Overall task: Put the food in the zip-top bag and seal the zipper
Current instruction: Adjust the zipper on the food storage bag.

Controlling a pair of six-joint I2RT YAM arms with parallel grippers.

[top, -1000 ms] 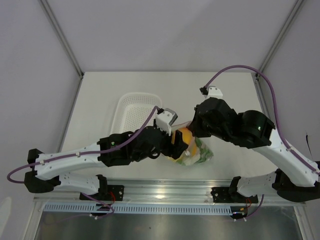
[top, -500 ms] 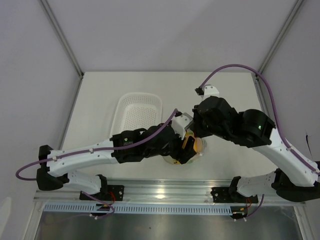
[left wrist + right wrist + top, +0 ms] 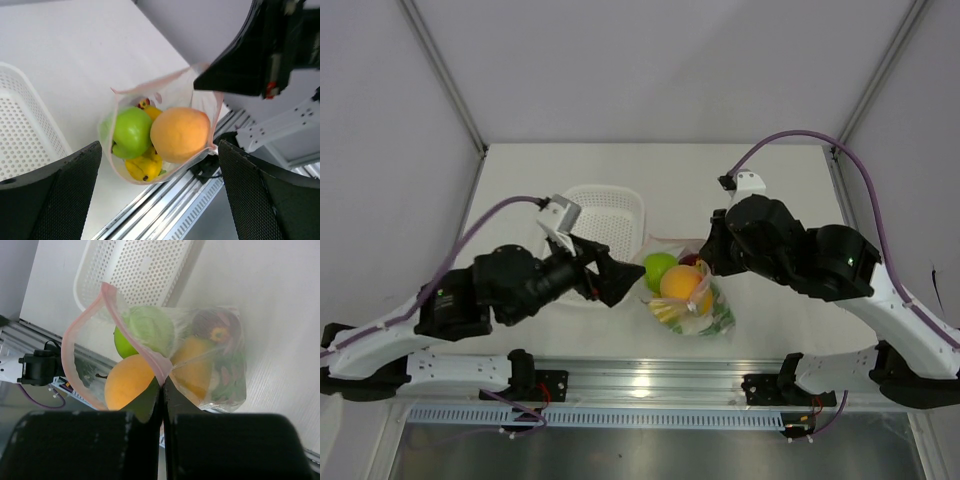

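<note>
So, left to right in the top view.

One white perforated basket [image 3: 595,215], flat on the table [image 3: 770,190], left of centre.

One left gripper [image 3: 625,277], overlapping the basket's near right corner in that view and pointing at the bag. Jaws spread wide in the wrist view, gripping nothing, clear of the plastic.

One zip-top bag [image 3: 718,322], clear with a pink dot print. Sits near the table's front edge between the two grippers, mouth gaping toward the left arm.

Food inside, counted:
- One lime-green fruit [image 3: 660,270], leftmost, right at the mouth.
- Two orange-yellow fruits [image 3: 681,283]: this one at the mouth, touching the lime-green one; second one [image 3: 197,367] deeper in.
- One dark red apple [image 3: 215,322] toward the closed end.
- Lettuce [image 3: 231,380], leafy green in the bottom corner; count not readable through the plastic.
- One yellow piece [image 3: 142,167] under the mouth fruits; kind unclear.

One zipper [image 3: 156,367], a pink strip round the mouth, unsealed and bowed open in a loop.

One right gripper [image 3: 705,262] at the bag's right side, jaws pressed together on the zipper edge, holding that side up.

Lettering on the arms: too small to read.
</note>
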